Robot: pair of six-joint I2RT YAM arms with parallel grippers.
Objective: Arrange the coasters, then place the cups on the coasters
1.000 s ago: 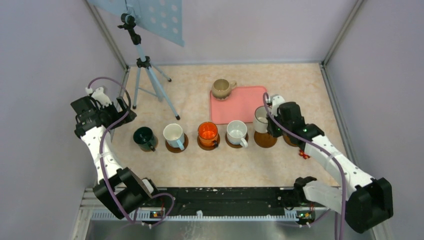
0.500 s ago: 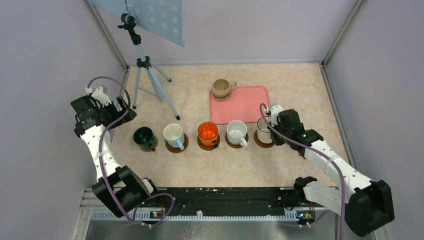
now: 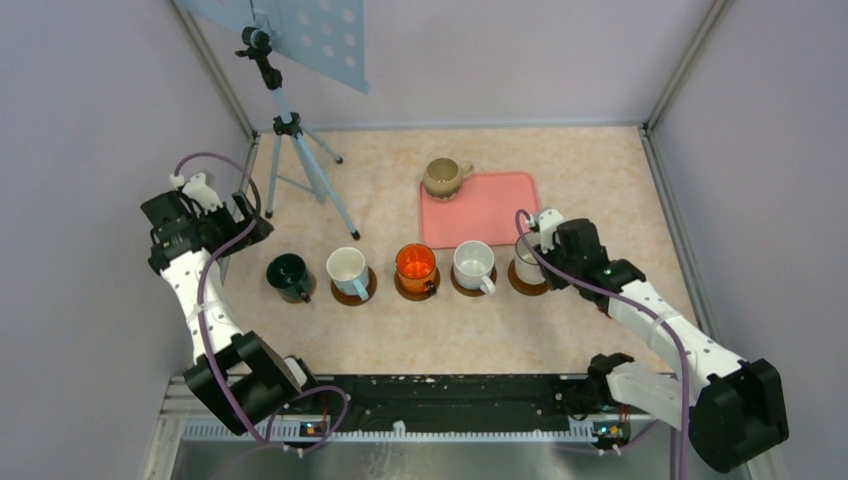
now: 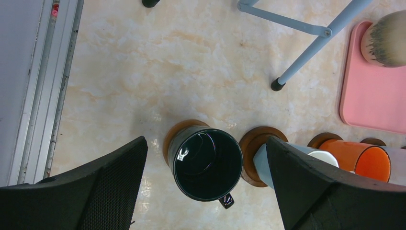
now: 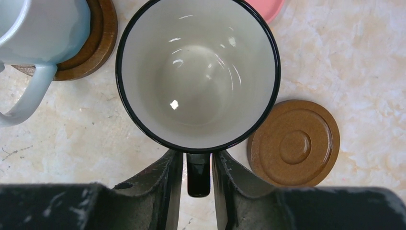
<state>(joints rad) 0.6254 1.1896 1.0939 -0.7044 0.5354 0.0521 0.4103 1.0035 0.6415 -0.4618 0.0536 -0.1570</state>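
White, black-handled: found the cup (image 5: pixel 197 72) aiming its handle (image 5: pixel 198 179) into the right gripper (image 5: pixel 197 165), barely parted astride it; bare coaster (image 5: pixel 293 143) just beside, toward tabletop's (image 5: pixel 344 52) right edge.

Glossy ceramic cup (image 5: pixel 197 72); smooth wooden coaster (image 5: pixel 293 143); marbled table (image 5: pixel 344 57).

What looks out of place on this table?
The beige mug sits alone at the pink tray's far corner, apart from the others and with no coaster under it, while a brown coaster beside the black-rimmed white mug lies empty.
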